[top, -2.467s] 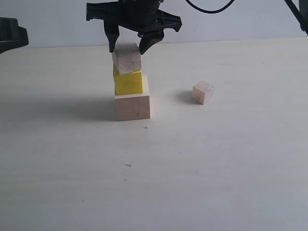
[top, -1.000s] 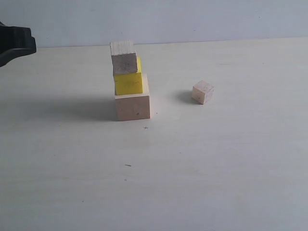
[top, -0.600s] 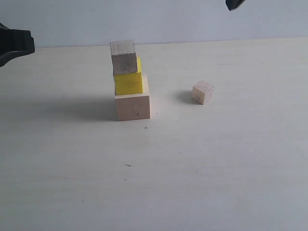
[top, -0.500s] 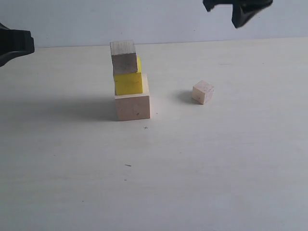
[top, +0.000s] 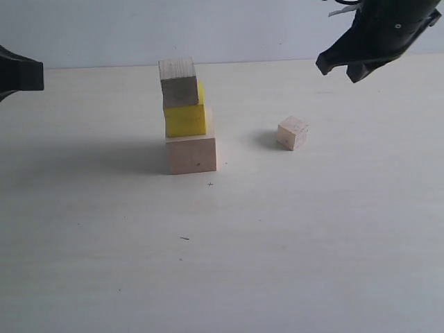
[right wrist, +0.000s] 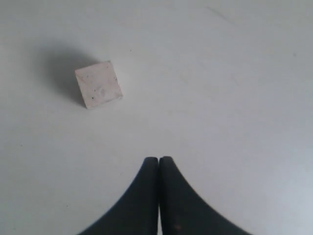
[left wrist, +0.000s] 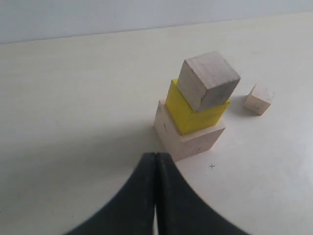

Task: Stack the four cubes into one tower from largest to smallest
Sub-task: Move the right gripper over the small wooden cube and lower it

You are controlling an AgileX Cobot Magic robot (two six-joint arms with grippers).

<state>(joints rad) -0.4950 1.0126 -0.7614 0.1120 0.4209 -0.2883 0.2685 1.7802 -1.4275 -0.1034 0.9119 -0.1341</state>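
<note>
A tower of three cubes stands left of centre: the large pale wood cube [top: 191,153] at the bottom, the yellow cube [top: 185,118] on it, the medium wood cube [top: 179,82] on top, turned askew. The tiny wood cube [top: 292,132] lies alone on the table to the right. My right gripper [top: 341,71] hangs shut and empty above and to the right of it; in the right wrist view the tiny cube [right wrist: 98,84] lies ahead of the right gripper [right wrist: 159,160]. My left gripper [left wrist: 155,155] is shut, short of the large cube [left wrist: 190,135].
The pale table [top: 277,236] stretches around the cubes, with a small dark fleck [top: 184,238] in front of the tower. A grey wall [top: 263,28] runs along the back. The left arm [top: 17,73] shows at the left edge.
The right gripper let go of the medium cube on the tower, rose out of view, then came back in at the upper right, descending shut toward the tiny cube. The top cube has shifted a little left and turned; the other cubes have not moved.
</note>
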